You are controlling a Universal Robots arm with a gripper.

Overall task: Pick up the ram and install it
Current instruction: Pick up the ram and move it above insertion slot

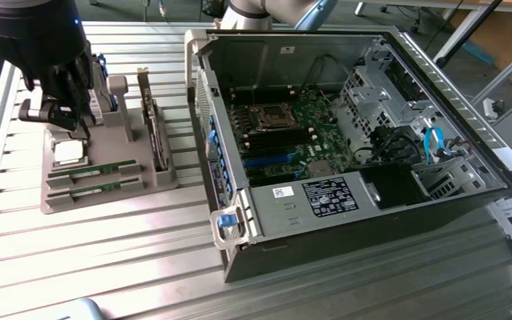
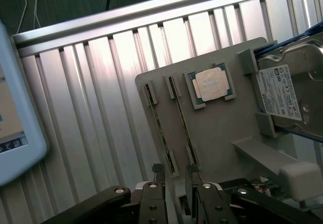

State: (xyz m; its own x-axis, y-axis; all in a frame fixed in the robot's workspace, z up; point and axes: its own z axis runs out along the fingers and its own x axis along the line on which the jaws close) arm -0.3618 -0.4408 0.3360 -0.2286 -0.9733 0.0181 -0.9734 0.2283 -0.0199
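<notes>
Two ram sticks lie on edge in slots of a grey holder, one behind the other. In the wrist view the same two thin green sticks run side by side across the holder. My gripper hangs over the holder's far end, above the sticks and apart from them. It is open, and its two dark fingers show with nothing between them. The open computer case with its motherboard stands on the exterior view's right.
The holder also carries a square silver processor, a grey hard drive with blue rails and an upright card. A white-framed device lies beside the holder on the ribbed metal table. Cables and drive cages fill the case's right side.
</notes>
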